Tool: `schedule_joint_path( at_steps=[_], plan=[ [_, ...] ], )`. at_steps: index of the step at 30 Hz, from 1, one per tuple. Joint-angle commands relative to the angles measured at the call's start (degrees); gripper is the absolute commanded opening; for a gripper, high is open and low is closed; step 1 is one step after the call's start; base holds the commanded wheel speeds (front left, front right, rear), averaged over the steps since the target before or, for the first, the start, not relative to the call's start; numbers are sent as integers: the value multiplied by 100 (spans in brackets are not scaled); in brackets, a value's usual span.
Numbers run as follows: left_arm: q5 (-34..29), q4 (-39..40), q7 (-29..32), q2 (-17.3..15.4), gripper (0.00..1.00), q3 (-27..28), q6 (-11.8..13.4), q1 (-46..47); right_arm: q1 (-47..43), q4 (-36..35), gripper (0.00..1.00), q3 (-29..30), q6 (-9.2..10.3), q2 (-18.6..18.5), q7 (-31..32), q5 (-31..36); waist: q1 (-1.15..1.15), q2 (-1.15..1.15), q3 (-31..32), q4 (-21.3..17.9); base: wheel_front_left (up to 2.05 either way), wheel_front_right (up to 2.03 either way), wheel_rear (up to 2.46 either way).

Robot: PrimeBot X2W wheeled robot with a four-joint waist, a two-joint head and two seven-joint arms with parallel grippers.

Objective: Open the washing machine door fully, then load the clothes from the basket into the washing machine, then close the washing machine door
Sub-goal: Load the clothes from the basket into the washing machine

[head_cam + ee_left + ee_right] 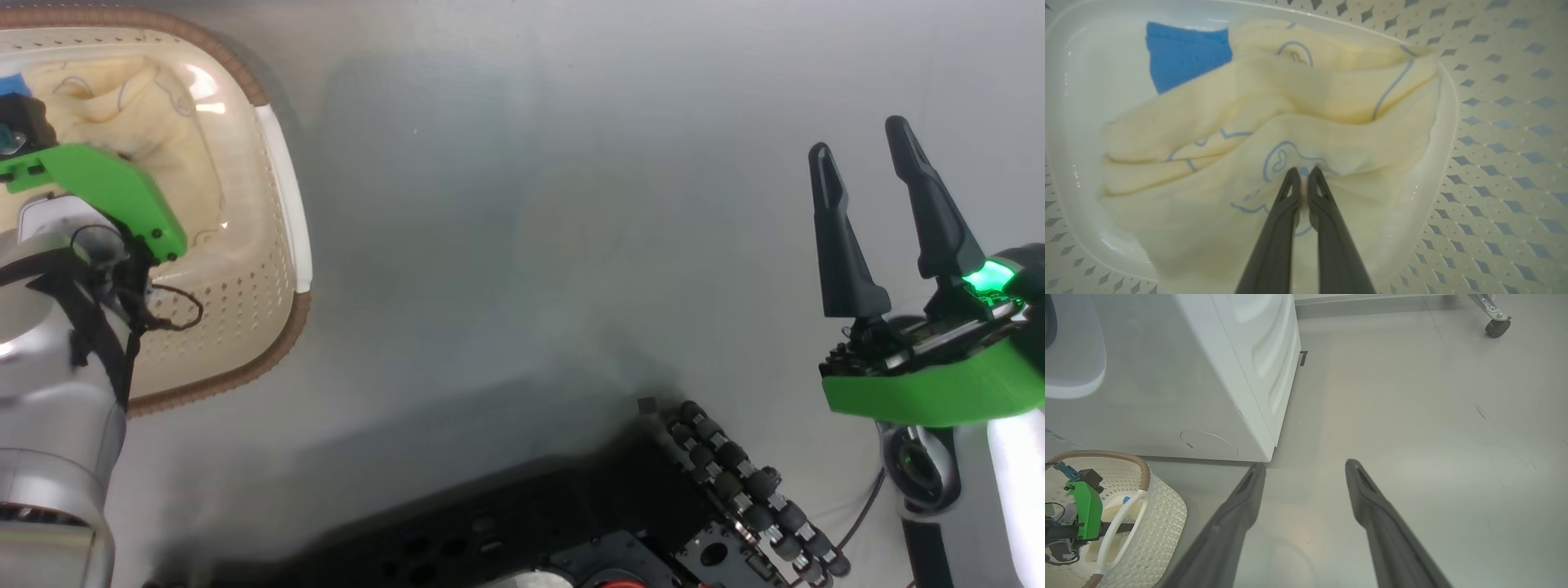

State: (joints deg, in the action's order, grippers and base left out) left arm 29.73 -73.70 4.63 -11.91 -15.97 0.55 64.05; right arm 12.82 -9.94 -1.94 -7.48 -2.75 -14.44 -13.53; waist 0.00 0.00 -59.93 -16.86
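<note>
Clothes [1331, 94] pinched by left gripper [1302, 172], folds crosswise

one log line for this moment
phase: grasp in basket | left gripper: shut on clothes | right gripper: open above floor

Upper left of the head view: the basket [245, 302] is cut by the edge, the left arm [49, 351] covering some clothes [139, 106].
</note>
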Motion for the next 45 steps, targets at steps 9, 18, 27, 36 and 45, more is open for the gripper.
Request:
schedule_joint_path(
  at_steps=[9,18,27,36,45],
  plan=[
    [0,14,-1039,-327,0,80,73,-435,6,-16,100,-7,-1,-13,-25,18,0,0,199,115,0,0,0],
    [-117,165,-1865,-69,0,-74,43,-703,-58,57,100,179,-1,-13,22,288,0,0,863,454,0,0,0],
    [-343,1334,-1960,-27,0,54,265,-1488,-243,46,100,351,-1,-13,217,484,0,0,1731,651,0,0,0],
    [-745,3088,-1962,25,0,387,523,-2752,-508,108,100,441,-1,-13,428,654,0,0,2672,811,0,0,0],
    [-1000,4348,-1962,45,0,520,665,-3869,-649,437,100,371,-1,-13,594,955,0,0,3724,919,0,0,0]
  ],
)
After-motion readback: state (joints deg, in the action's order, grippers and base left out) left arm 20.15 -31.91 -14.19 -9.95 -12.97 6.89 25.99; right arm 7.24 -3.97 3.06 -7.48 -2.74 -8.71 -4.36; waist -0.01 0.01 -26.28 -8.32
